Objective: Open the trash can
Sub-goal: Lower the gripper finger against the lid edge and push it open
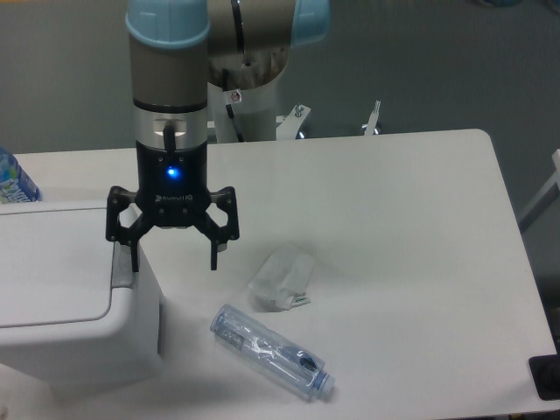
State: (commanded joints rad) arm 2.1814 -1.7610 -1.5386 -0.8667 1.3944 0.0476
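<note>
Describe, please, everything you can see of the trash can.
The trash can is a large, boxy white bin, plastic by its look, with rounded corners, standing upright at the table's front left, partly cut off by the frame. Its flat lid panel lies closed. The open gripper hangs over its right edge, one finger in front of the grey button strip; contact cannot be told.

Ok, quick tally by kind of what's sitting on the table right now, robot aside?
Trash can: 1
Clear plastic bottle lying on its side: 1
Crumpled clear wrapper: 1
Blue-labelled bottle, partly cut off at the left edge: 1
Total: 4
</note>
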